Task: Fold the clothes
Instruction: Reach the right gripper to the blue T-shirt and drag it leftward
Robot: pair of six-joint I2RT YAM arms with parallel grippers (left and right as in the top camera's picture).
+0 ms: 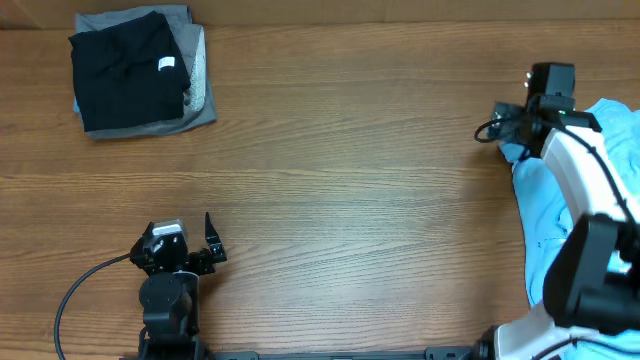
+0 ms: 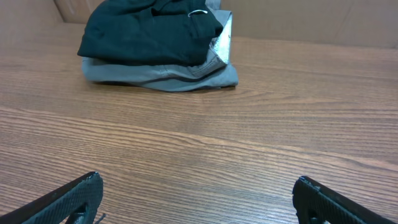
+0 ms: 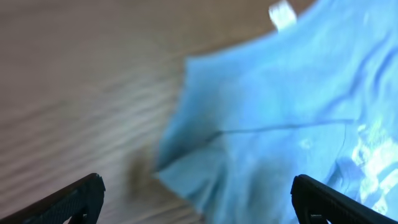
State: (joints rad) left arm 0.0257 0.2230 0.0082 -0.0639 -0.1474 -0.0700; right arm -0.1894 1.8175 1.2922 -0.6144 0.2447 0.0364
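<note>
1. Overhead: 2 arms, 2 pincers.
   - Left pincer (image 1: 180, 228), lower left, has its jaws spread wide w/ nothing in them, over bare table (image 1: 350, 200).
   - Right pincer (image 1: 497, 128), upper right, sits at the left edge of the blue shirt (image 1: 545, 215).
   - 1 blue shirt, crumpled, runs out of frame at right.
   - Upper left: 1 black garment (image 1: 120, 65) folded on 1 grey garment (image 1: 205, 95).
   - Risk: right arm (image 1: 585, 190) lies across the shirt, so a pull could snag or bunch it.
2. Left wrist: jaws in the lower corners, fully apart, holding nothing. The black-on-grey stack is at top centre, well apart. Risk is low, but a careless reach fwd could topple the stack.
3. Right wrist: pic is smeared. Jaws are wide, nothing gripped. The shirt fills the right half, w/ 1 white tag (image 3: 283, 14) at top. Risk: closing here may pinch 2 layers or only a wrinkle, giving a skewed fold.
</note>
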